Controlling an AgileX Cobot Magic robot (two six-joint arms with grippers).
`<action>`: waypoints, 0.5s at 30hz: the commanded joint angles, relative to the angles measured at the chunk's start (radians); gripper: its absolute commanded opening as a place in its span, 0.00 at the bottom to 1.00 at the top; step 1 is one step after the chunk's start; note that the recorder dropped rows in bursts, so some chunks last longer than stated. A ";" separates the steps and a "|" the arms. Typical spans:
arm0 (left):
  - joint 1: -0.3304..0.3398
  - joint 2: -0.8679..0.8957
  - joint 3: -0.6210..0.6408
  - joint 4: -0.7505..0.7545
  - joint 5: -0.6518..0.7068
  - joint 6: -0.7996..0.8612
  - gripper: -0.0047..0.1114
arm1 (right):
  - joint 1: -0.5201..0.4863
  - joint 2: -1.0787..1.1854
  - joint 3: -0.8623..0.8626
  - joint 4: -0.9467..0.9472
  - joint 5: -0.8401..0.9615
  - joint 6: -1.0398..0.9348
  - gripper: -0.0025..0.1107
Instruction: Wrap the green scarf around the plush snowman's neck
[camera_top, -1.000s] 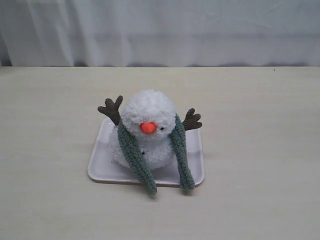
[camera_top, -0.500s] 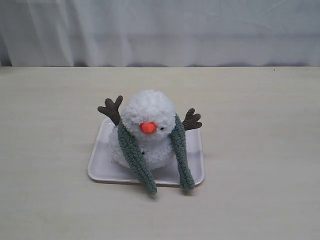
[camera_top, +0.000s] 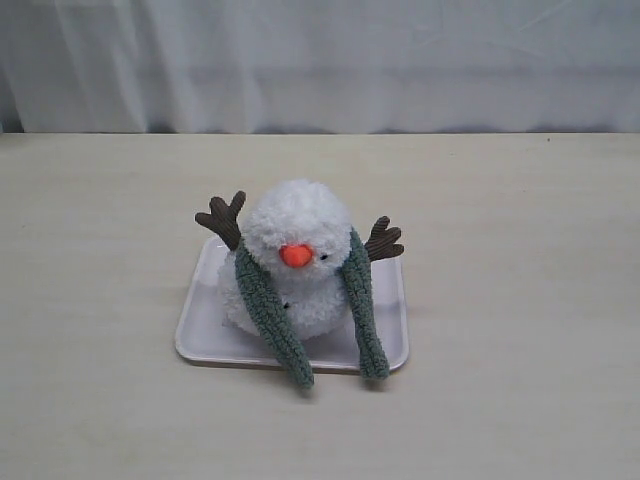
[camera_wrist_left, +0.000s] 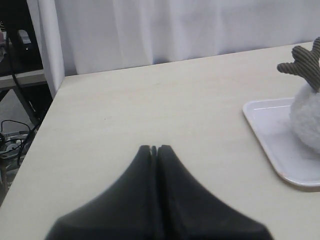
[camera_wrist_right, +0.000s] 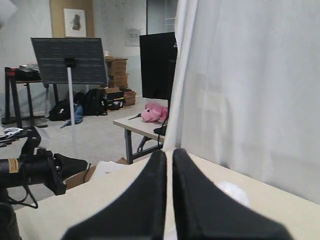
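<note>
End effectors L (camera_wrist_left: 154, 148) & R (camera_wrist_right: 169, 152) together, wrist views only; green scarf (camera_top: 266, 306) on plush snowman (camera_top: 297, 220), ext.

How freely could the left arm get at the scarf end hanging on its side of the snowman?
Probably freely: bare table lies between the shut left claw and the tray, and that scarf end hangs uncovered. The claw must open first.

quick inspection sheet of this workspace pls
surface: pale beige tabletop, flat white rectangular tray on it
job's things: fluffy white plush snowman sits on the tray; fuzzy grey-green scarf draped behind its head, both ends hanging down front, uncrossed
clutter: nothing seen
grippers: left gripper shut, empty; right gripper shut, empty
cables: dark cables on floor beside the table
surroundings: white curtain behind; pink plush toy on another table
</note>
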 joint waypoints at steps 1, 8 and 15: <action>0.003 -0.002 0.003 -0.003 -0.011 -0.002 0.04 | -0.064 -0.003 0.005 0.003 0.004 -0.005 0.06; 0.003 -0.002 0.003 -0.003 -0.011 -0.002 0.04 | -0.092 -0.003 0.005 -0.005 0.002 -0.014 0.06; 0.003 -0.002 0.003 -0.003 -0.011 -0.002 0.04 | -0.092 -0.003 0.006 -0.056 -0.110 -0.023 0.06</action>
